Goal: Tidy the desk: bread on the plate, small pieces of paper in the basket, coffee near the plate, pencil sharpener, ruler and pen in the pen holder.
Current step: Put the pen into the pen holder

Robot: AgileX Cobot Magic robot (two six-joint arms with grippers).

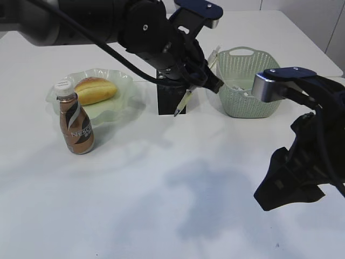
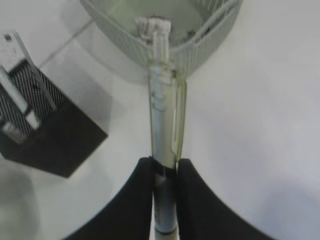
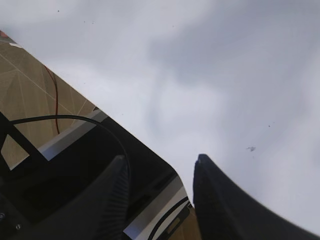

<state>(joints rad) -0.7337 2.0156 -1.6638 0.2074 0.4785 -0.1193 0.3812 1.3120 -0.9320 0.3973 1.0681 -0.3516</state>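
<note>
Clamping the pen (image 2: 164,145) mid-barrel, the left jaws (image 2: 165,172) hold it tilted at the black pen holder's (image 1: 171,100) 3 o'clock. The green basket (image 1: 249,86) holds paper; the plate (image 1: 108,89), bread (image 1: 96,89). Right jaws (image 3: 160,170) are parted, empty.

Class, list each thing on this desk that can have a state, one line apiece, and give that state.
Pen: clamped in the left hand, tilted in the air near the pen holder.
Pen holder: upright, ruler inside.
Bread: on the plate.
Coffee bottle: upright, capped, beside the plate.
Basket: upright, contents unclear.
Right hand: open, empty.
</note>
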